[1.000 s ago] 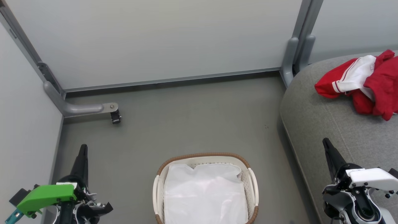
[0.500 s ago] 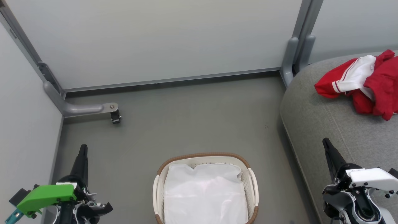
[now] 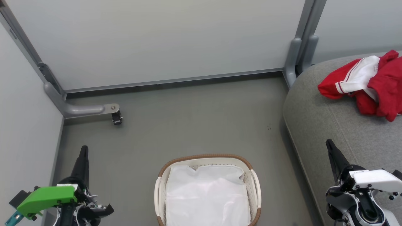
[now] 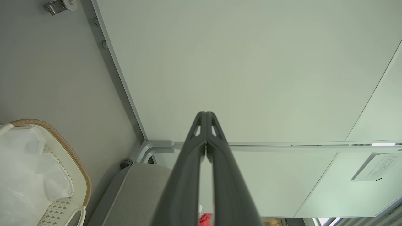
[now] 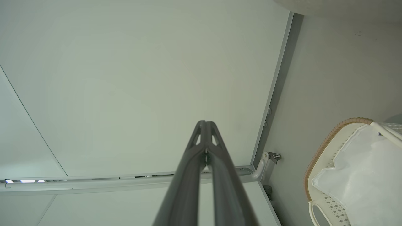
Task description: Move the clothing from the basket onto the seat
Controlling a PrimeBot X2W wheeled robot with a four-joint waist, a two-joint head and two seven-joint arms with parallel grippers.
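Clothing [image 3: 364, 83] heaped on seat [image 3: 326, 125], upper right; basket [image 3: 205, 155], bottom centre, holds white cloth [image 3: 207, 194]. Left claw [image 3: 84, 150], right claw [image 3: 329, 143]: fingers together, empty. Risk: white cloth mistaken for clothing and grabbed.

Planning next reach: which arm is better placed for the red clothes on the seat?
Right, probably: right gripper is over the seat with the clothes; left gripper sits left of the basket.
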